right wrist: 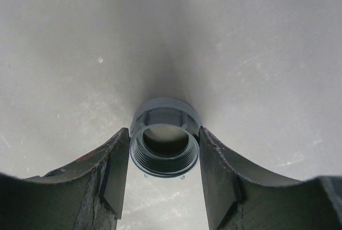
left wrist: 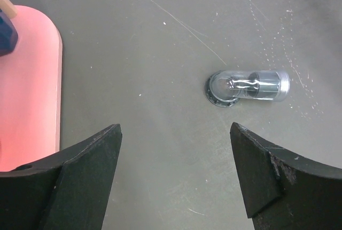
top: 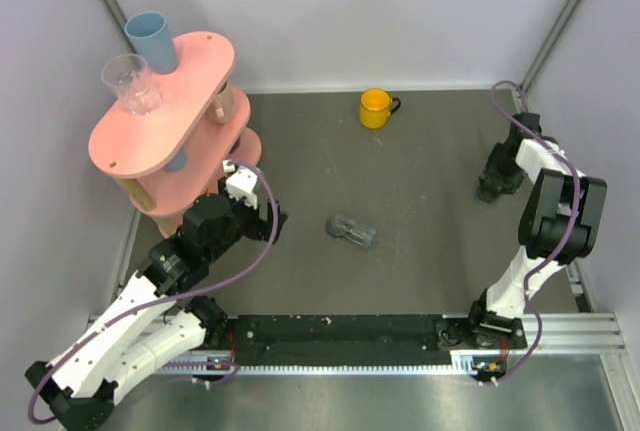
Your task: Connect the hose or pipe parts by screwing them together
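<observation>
Overhead, the clear pipe piece (top: 352,231) is seen lying on its side near the middle of the counter (top: 430,181), its long axis running roughly left to right at a slight slant. The left arm (top: 215,226) is the nearer one, with the piece just to its right. The right arm (top: 555,211) is well apart, at the counter's right edge.

From the left wrist, the left jaws are found released and wide, with nothing between them. The clear pipe piece (left wrist: 249,86) lies ahead and to the right, dark flanged end leftward.

From the right wrist, the right jaws are found clenched on a grey threaded fitting (right wrist: 164,144), its open threaded mouth facing the camera. Alignment of both parts on one axis is judged necessary before screwing.
</observation>
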Controlling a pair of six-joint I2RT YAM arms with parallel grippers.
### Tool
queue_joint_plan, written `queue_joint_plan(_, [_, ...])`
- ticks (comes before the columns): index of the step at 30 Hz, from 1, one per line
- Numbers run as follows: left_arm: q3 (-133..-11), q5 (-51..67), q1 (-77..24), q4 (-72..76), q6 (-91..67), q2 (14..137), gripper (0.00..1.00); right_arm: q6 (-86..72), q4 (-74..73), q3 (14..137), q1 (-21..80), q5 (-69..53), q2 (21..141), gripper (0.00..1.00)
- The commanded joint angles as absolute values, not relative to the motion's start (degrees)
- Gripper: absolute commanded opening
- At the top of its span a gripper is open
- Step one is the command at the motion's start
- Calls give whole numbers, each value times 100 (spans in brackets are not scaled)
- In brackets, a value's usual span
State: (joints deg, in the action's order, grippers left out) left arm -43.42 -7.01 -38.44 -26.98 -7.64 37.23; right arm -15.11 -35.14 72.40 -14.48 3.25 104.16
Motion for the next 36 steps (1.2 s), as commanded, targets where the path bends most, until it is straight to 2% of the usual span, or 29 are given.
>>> queue_joint_plan(1, [-4351,-949,-3867,-2540,-896,3674,86,-1556,-3586,6804,-933,360,9662,38])
queue_joint_plan(6, [-4438,-1248,-3858,-2707,-1150,3788,84,-1722,-3734,6040,-64,527,8721,37])
queue_joint_plan(10, [-4544,-1161,-3858,-2821,-1257,4007,82,-2135,-3876,5372,1051,721,7877,36])
queue_joint_plan(15, [-4841,-1116,-3858,-3093,-1616,4148,77,-2987,-3973,4510,2414,720,6611,35])
queue_joint_plan(20, [-5115,-810,-3858,-3445,-2380,4105,76,-4268,-3850,3764,3891,914,5959,36])
queue_joint_plan(25, [-5036,-808,-3850,-3709,-2891,3737,76,-5202,-3367,3498,5438,1432,6282,38])
queue_joint_plan(30, [-4825,-879,-3850,-3797,-3208,3498,76,-5809,-3208,4244,6336,1898,7302,39])
queue_joint_plan(36, [-4729,-975,-3850,-3937,-3296,3533,76,-5836,-3208,5395,6680,1864,8410,56])
